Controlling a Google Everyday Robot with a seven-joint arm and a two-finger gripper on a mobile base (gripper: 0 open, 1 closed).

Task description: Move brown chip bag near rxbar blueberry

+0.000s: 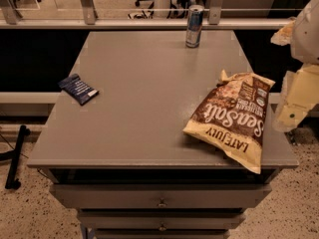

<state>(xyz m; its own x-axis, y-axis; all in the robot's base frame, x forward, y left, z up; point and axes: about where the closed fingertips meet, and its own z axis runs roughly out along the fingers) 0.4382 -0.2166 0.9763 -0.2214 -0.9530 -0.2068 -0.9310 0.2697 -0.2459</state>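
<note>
The claw (295, 101) hangs at the right edge of the frame, just off the bench's (149, 78) right side. It is a pale shape below the arm's white bulk, and I cannot tell whether it is spread or closed. It holds nothing that I can make out.

The bag (232, 118) lies flat at the lower right of the bench, just left of the claw and a little below it, so the reach is short. Its long axis runs from the upper frame down to the lower, tipped slightly. The crimped brown end points toward the far side. The cream band end points at the near edge, where one corner appears to poke past the lip. The printing reads upside down from here.

The rxbar (78, 88) sits well apart, at the middle left of the frame near the bench's left edge. It lies on a diagonal from upper left to lower right, with its white patch at the lower right end. A can (194, 26) stands upright at the top middle.

I judge the bag must travel leftward across nearly the whole bench.
</note>
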